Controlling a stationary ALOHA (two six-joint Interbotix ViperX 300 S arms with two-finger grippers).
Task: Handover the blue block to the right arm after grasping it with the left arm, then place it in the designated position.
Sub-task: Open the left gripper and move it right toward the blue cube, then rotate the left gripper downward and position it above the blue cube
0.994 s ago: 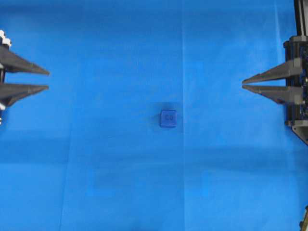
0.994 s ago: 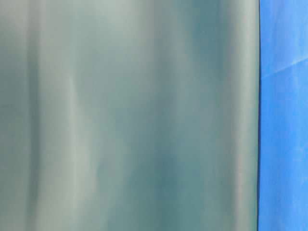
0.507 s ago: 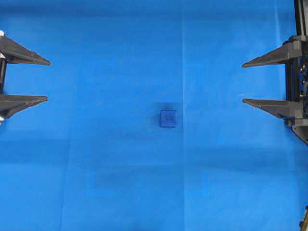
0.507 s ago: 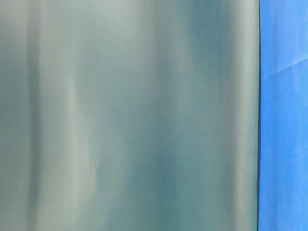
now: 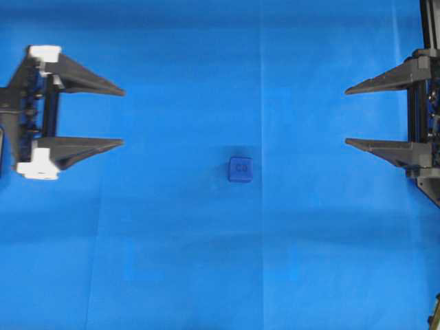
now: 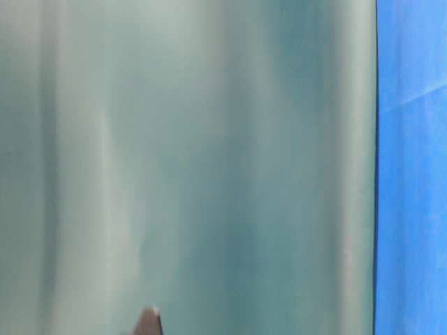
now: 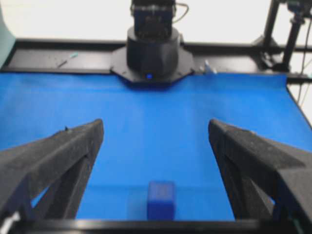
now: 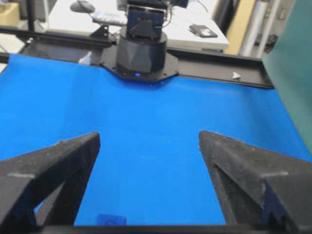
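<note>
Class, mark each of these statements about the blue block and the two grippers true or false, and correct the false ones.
1. The blue block lies on the blue cloth, touched by neither gripper. True.
2. The left gripper is shut. False: its jaws stand wide open.
3. The right gripper holds the block. False: it is open and empty, well apart from it.
4. In the left wrist view the block sits between the two fingers. True.

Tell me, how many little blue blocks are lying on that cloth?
1. The blue block sits alone near the cloth's middle, between the two open hands and touching neither. None seems hidden, though the table-level view is mostly blocked.
</note>
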